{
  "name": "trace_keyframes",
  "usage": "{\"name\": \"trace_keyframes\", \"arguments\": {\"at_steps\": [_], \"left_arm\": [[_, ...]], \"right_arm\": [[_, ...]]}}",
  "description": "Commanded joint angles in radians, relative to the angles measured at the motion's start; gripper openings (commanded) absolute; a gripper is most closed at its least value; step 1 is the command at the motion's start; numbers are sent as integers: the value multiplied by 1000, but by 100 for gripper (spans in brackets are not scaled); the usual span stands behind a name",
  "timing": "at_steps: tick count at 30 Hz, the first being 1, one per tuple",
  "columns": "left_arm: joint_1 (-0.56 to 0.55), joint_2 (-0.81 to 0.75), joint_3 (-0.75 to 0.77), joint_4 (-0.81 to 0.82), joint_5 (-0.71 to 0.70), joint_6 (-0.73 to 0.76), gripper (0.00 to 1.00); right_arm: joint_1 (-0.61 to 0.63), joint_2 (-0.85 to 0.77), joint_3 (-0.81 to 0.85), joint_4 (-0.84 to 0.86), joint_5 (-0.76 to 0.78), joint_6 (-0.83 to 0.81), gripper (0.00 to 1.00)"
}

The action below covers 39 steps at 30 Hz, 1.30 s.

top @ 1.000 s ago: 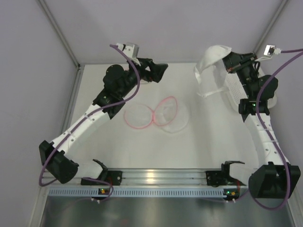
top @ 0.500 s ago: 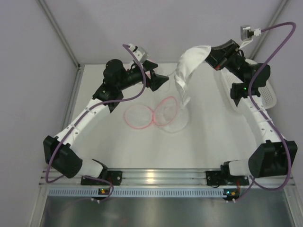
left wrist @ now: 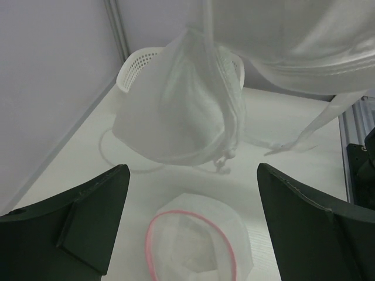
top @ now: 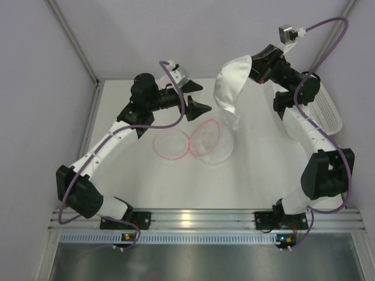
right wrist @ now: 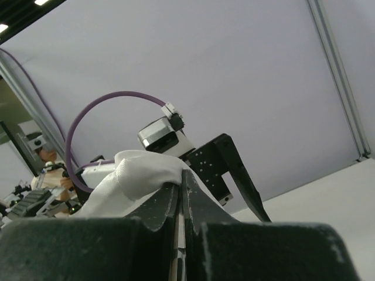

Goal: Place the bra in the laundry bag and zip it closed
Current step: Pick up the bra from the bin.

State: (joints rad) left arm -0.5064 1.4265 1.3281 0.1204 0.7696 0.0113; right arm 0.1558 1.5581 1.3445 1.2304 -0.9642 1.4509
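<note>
— Any text, labels or numbers to log?
— None legible, in any of the three views.
— Bra (top: 229, 88)? Laundry bag (top: 202, 141)?
— Plain fabric, no print I can read.
— Near rail (top: 193, 218)?
— Tiny lights only, no readable marks.

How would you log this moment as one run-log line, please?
right gripper: shut on bra, lifted | left gripper: open, empty | laundry bag: bra not inside

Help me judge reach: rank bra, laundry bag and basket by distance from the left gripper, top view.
1. Bra, hanging just right of the left gripper.
2. Laundry bag, on the table, toward the bases.
3. Basket, at the far right.
</note>
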Motion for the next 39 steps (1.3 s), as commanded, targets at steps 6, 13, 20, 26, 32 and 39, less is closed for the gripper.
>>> {"name": "trace_keyframes", "arguments": {"at_steps": [6, 13, 20, 26, 32, 39], "left_arm": [[34, 6, 74, 16, -4, 55, 95], [39, 101, 148, 64, 106, 38, 95], [35, 156, 186, 172, 290, -83, 98], [20, 206, 210, 243, 369, -182, 98], [-32, 230, 258, 245, 358, -174, 98], [-73, 271, 273, 272, 361, -198, 85]], "right_arm": [[51, -35, 81, 35, -51, -83, 0], [73, -56, 73, 17, -45, -90, 0], [82, -93, 51, -37, -38, -144, 0], [90, -110, 33, -75, -34, -181, 0], [100, -112, 27, -75, -30, -187, 0], [105, -105, 21, -75, -24, -187, 0]]}}
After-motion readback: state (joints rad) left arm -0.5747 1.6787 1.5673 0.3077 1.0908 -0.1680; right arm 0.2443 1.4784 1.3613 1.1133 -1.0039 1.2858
